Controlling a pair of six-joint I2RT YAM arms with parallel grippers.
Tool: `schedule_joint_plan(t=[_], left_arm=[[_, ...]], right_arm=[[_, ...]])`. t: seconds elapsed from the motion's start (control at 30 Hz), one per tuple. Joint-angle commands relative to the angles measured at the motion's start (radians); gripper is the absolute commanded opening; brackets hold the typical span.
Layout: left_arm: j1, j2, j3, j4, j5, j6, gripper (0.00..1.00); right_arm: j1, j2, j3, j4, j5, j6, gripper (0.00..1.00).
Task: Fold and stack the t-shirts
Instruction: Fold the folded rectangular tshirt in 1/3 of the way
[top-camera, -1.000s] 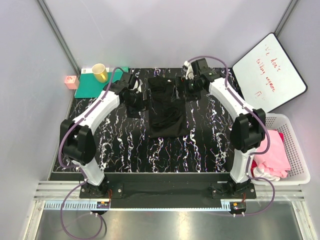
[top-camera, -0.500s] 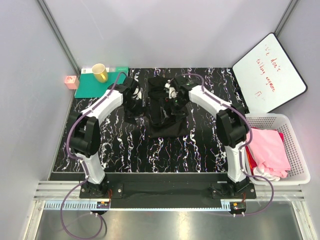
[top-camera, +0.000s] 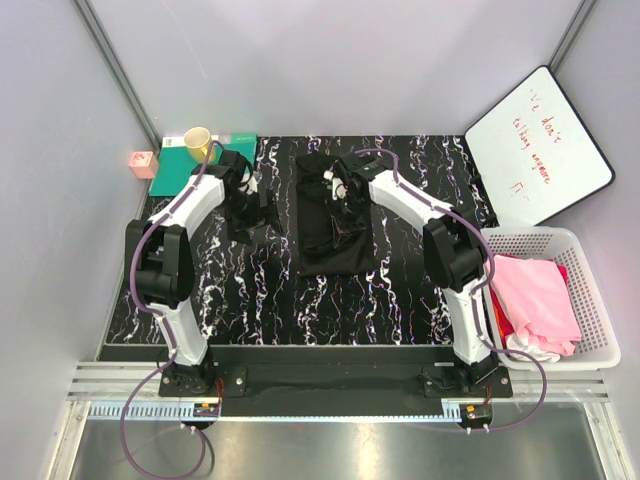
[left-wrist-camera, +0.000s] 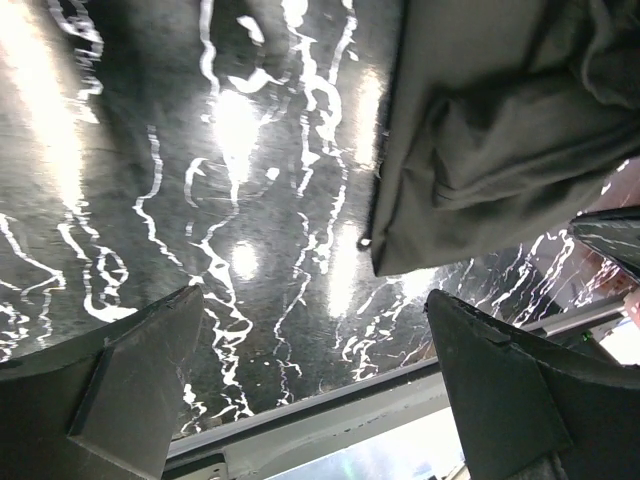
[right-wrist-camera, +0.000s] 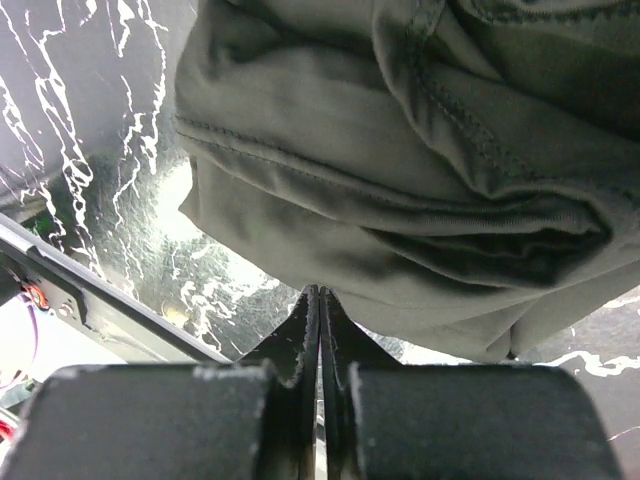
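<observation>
**Left gripper** (left-wrist-camera: 312, 300): my jaws stand wide apart with nothing between them. Only the marbled tabletop (left-wrist-camera: 200, 180) shows in the gap. The black t-shirt (top-camera: 335, 235) lies ahead and to the right of this gripper. It touches neither of the fingers (left-wrist-camera: 130, 390), and its near edge lies flat and straight.

**Right gripper** (right-wrist-camera: 318, 298): my jaws are pressed together, leaving only a hairline seam. The black t-shirt fills the view just beyond the tips, in thick rolled folds with a stitched hem. The tips reach its near edge. No cloth is caught between them.

**Overhead view:** the black t-shirt lies as a narrow folded strip on the tabletop between my two grippers. My right gripper is over its near part. My left gripper is off to its left, apart from the cloth. A pink t-shirt (top-camera: 540, 295) lies in a white basket (top-camera: 595, 300), well off to the right of my right arm.
</observation>
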Motion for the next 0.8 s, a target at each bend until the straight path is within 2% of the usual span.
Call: schedule_joint_plan(t=[0.0, 0.37, 0.47, 0.7, 0.77], left_arm=[[0.016, 0.004, 0.037, -0.008, 0.015, 0.030, 0.99], [0.039, 0.003, 0.015, -0.009, 0.005, 0.041, 0.99], [0.047, -0.006, -0.003, -0.008, 0.001, 0.044, 0.99], [0.050, -0.034, -0.046, -0.009, -0.005, 0.060, 0.99], [0.050, -0.034, -0.058, -0.008, -0.004, 0.063, 0.99]], right_arm=[[0.001, 0.029, 0.054, -0.015, -0.005, 0.005, 0.00], [0.001, 0.200, 0.218, -0.042, 0.041, -0.001, 0.00], [0.001, 0.265, 0.330, -0.051, 0.117, -0.001, 0.00], [-0.025, 0.386, 0.715, -0.054, 0.349, 0.057, 0.00], [-0.034, 0.408, 0.772, -0.054, 0.420, 0.077, 0.00]])
